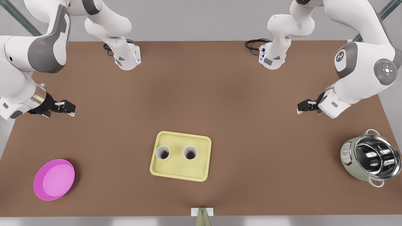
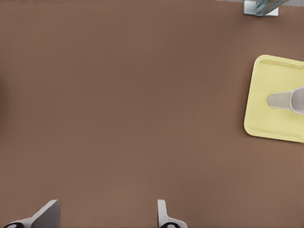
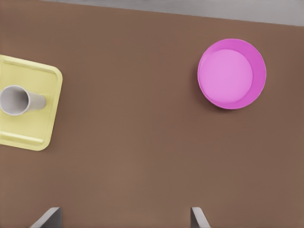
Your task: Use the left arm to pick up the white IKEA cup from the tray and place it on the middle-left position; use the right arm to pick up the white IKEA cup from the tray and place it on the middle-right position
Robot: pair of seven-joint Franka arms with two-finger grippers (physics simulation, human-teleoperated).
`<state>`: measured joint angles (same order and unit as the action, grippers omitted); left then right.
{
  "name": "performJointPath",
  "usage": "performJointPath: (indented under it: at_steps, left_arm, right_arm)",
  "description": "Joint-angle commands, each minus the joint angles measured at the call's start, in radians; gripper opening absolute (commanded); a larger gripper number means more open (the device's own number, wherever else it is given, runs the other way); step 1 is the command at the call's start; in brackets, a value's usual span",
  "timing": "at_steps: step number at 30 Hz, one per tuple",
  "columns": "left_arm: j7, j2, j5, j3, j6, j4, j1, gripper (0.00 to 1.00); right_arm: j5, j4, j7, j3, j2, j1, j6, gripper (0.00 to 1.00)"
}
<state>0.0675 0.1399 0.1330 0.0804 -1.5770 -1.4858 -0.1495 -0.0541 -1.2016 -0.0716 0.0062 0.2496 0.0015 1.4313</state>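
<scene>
Two white cups stand upright in the pale yellow tray [image 1: 180, 174], one [image 1: 162, 153] toward the front view's left, the other [image 1: 190, 153] toward its right. My left gripper [image 1: 302, 106] hangs open and empty over bare brown tabletop at the front view's right, well away from the tray. The left wrist view has that gripper [image 2: 106, 205], the tray [image 2: 270, 76] and a cup [image 2: 285, 100]. My right gripper [image 1: 67, 107], on the arm with the metallic band, is open and empty at the front view's left. It [image 3: 125, 211] views the tray [image 3: 28, 137] and a cup [image 3: 19, 100].
A round pink dish [image 1: 54, 179] lies near the table's front corner on the front view's left, also in the right wrist view [image 3: 232, 73]. A steel pot [image 1: 372, 158] stands on the front view's right. A small white fixture [image 1: 202, 212] sits at the front edge. Both arm bases are at the back.
</scene>
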Motion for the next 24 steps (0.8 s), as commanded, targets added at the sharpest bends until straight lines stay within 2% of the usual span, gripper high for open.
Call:
performJointPath:
  at_steps: [1,4,6,7,9,12,18,24]
  left_arm:
    - [-0.034,-0.003,0.007,-0.001,-0.032,0.002,-0.001,1.00]
    - [-0.041,0.004,0.005,0.001,-0.034,-0.001,-0.001,1.00]
    - [-0.046,0.010,-0.006,0.001,-0.032,0.002,0.001,1.00]
    - [-0.049,0.029,0.004,0.002,-0.032,0.002,0.013,1.00]
    - [-0.046,0.041,0.007,0.002,-0.035,0.010,0.014,1.00]
    - [-0.046,0.041,0.011,0.004,-0.040,0.010,0.050,1.00]
    - [-0.046,0.053,0.051,0.001,-0.046,0.012,0.074,1.00]
    - [-0.045,0.053,0.037,-0.005,-0.049,0.012,0.067,1.00]
  right_arm:
    - [0.000,0.000,-0.030,0.000,-0.001,0.000,0.012,1.00]
    - [0.002,-0.001,-0.017,0.009,0.072,0.044,0.037,1.00]
    - [-0.004,-0.001,-0.014,0.009,0.165,0.140,0.040,1.00]
    - [0.002,-0.001,0.028,0.011,0.207,0.161,0.078,1.00]
    - [0.106,-0.001,0.045,0.078,0.307,0.210,0.210,1.00]
    - [0.103,0.000,0.105,0.080,0.412,0.253,0.428,1.00]
    - [0.043,-0.003,0.108,0.077,0.505,0.302,0.570,1.00]
    - [0.045,-0.006,0.095,0.070,0.534,0.281,0.600,1.00]
